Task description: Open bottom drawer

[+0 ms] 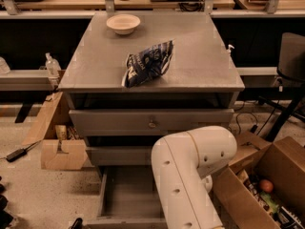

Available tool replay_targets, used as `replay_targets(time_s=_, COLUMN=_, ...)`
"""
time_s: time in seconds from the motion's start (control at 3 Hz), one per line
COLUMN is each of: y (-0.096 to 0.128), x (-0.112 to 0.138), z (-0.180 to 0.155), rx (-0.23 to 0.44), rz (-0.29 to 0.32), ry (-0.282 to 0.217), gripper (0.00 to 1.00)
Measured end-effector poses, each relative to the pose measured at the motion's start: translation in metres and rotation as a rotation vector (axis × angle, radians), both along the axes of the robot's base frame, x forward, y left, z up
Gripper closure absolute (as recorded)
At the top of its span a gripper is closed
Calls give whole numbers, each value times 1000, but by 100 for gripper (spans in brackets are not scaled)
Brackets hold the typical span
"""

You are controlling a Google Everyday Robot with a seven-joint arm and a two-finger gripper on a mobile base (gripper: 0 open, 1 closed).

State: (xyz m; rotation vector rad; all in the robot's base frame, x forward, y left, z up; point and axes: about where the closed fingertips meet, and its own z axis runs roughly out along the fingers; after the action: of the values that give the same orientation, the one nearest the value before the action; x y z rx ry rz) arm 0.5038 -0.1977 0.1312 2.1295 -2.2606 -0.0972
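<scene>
The grey cabinet point(119, 70) stands in the middle of the camera view with three drawer fronts. The bottom drawer point(126, 197) is pulled out toward me and shows a plain grey tray interior; its front edge lies at the bottom of the frame and its knob is hidden. The top drawer front point(151, 121) with its small round knob and the middle drawer front point(116, 155) are shut. My white arm point(190, 175) fills the lower centre and covers the right part of the open drawer. The gripper is hidden below the arm, out of view.
A white bowl point(123, 23) and a dark blue chip bag point(147, 63) lie on the cabinet top. Cardboard boxes stand left point(59, 151) and right point(267, 185) of the cabinet. A black chair point(290, 66) is at the right. A sanitiser bottle point(51, 63) sits at the left.
</scene>
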Motion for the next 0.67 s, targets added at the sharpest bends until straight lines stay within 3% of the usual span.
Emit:
replay_targets(time_s=0.33, y=0, x=0, z=0, rx=0, rz=0, ry=0, gripper=18)
replay_targets(time_s=0.67, y=0, x=-2, z=-2, rx=0, rz=0, ry=4, gripper=49)
